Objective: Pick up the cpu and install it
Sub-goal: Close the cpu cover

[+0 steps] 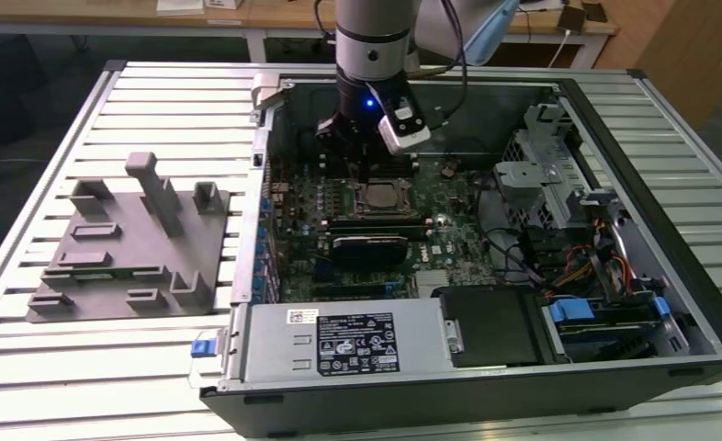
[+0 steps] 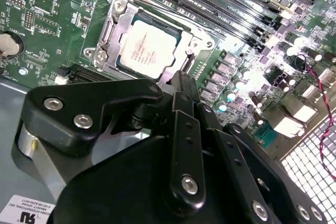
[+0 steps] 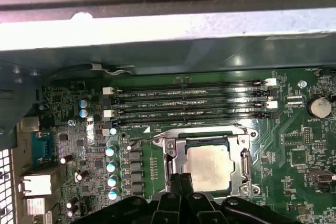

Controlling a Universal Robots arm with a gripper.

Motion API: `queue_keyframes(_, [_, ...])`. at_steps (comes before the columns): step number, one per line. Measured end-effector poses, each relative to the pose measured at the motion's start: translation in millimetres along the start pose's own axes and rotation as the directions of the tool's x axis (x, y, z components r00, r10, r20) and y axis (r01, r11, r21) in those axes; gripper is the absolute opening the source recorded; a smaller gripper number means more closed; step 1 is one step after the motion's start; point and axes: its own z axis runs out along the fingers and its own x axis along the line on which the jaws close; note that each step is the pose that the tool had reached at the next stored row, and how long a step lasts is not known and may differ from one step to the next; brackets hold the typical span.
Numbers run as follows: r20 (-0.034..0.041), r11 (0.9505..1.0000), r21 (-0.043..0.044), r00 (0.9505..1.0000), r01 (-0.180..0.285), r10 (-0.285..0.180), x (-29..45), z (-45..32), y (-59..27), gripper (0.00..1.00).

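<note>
Surface: slatted metal worktop (image 1: 42, 367) is carrying an open computer case (image 1: 655, 119) lying on its side, so the board inside is facing up toward the arm.
Tray: grey moulded tray (image 1: 129, 248) is resting on the worktop beside the case, toward the exterior view's left edge, well apart from the arm.
Board: green motherboard (image 1: 459, 239) is lying flat on the case floor, with the memory slots (image 3: 189, 103) running alongside the socket.
Cpu: the cpu (image 2: 147, 48) is sitting silvery face up inside the metal socket frame (image 3: 244, 156) near the middle of the board; it is looking level and squared to the frame, which suggests it is already seated. Whether the frame is clamping it I cannot tell.
Gripper: the gripper (image 2: 181, 80) is hanging straight down into the case, its tip just beside one edge of the cpu; contact is unclear.
Grip: its fingers (image 3: 177, 181) are drawn together with nothing between them, so it is carrying nothing.
Progress: judging from the chip's place, the pick-up and placing are looking done.
</note>
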Motion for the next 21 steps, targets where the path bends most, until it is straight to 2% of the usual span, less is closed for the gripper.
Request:
queue_keyframes(4, [-0.0002,1.0,0.0003,1.0,0.0,0.0,-0.7,-0.2,0.0,0.11])
queue_keyframes(6, [-0.0002,1.0,0.0001,1.0,0.0,0.0,-3.9,-0.1,0.3,0.11])
queue_keyframes(13, [-0.0001,1.0,0.0,1.0,0.0,0.0,-28.9,0.3,2.1,0.11])
queue_keyframes(16, [-0.0001,1.0,0.0001,1.0,0.0,0.0,-36.3,0.3,2.7,0.11])
queue_keyframes(21, [-0.0002,1.0,-0.001,1.0,0.0,0.0,-38.1,-2.4,2.9,0.11])
